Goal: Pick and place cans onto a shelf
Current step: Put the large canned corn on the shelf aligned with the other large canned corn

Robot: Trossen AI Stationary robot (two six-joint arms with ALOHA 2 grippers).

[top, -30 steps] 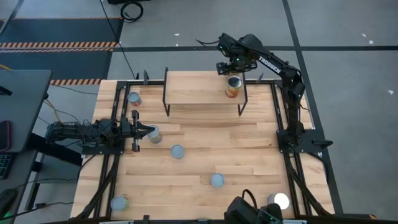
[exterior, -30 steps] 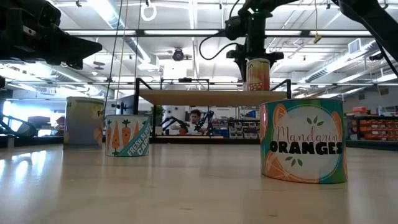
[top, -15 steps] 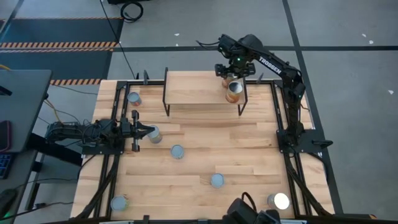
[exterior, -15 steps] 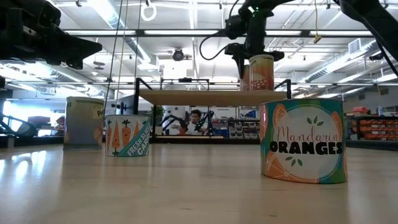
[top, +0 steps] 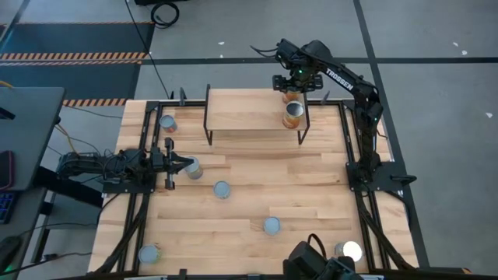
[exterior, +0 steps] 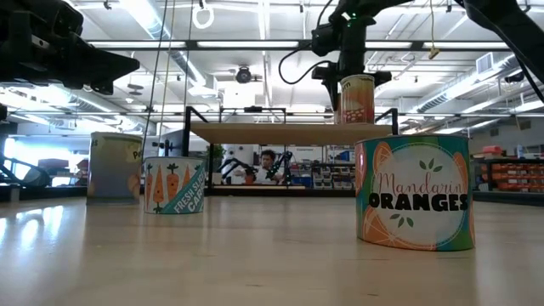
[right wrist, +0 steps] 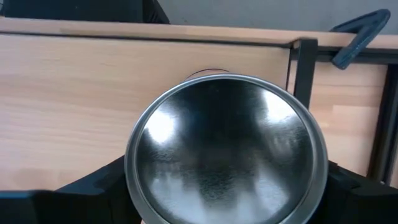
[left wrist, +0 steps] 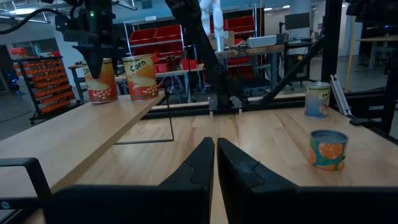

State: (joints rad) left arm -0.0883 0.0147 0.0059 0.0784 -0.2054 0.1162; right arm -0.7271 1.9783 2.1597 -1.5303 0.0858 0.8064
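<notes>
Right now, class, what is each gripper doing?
Left gripper: shut, empty.
Right gripper: fingers spread around the can on the shelf.

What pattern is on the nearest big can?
Orange slices around "Mandarin Oranges" lettering, teal trim, on the mandarin oranges can; low view shows it best.

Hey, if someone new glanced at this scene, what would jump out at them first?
Probably the right gripper at the far right end of the shelf, its fingers open around an orange-labelled can standing there. Next, the mandarin oranges can looming large in the low view. The left gripper waits shut at the table's left side, beside another can.
</notes>
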